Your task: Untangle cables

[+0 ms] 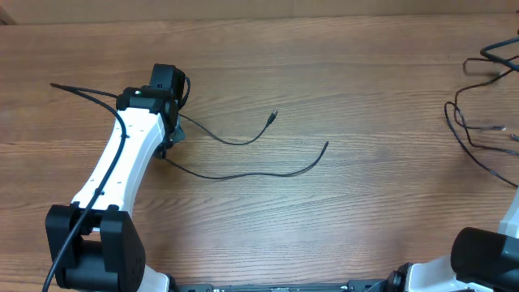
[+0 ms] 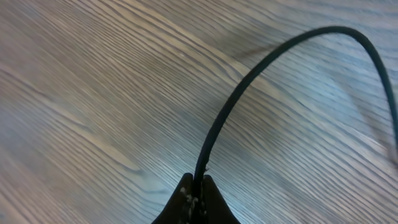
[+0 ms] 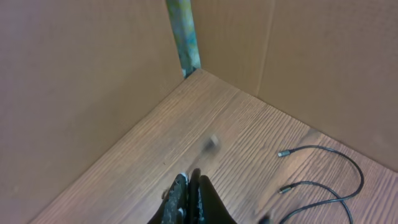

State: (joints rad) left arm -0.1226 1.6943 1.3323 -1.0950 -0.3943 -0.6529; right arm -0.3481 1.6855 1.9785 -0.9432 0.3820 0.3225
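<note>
In the left wrist view my left gripper [image 2: 198,182] is shut on a thin black cable [image 2: 249,81] that arcs up and to the right over the wood. From overhead the left gripper [image 1: 169,143] sits at the left ends of two cables: one [image 1: 235,141] ends in a plug near the middle, the other [image 1: 243,173] runs right. A third cable [image 1: 81,91] trails to the left. My right gripper [image 3: 191,177] is shut with a short dark cable stub between its tips and a blurred plug [image 3: 212,142] just beyond. Looped cables [image 3: 336,174] lie to its right.
A bundle of looped black cables [image 1: 474,130] lies at the table's far right edge. Cardboard walls [image 3: 81,81] meet in a corner ahead of the right gripper. The right arm's base [image 1: 486,251] is at the bottom right, the left arm's base [image 1: 89,247] at the bottom left.
</note>
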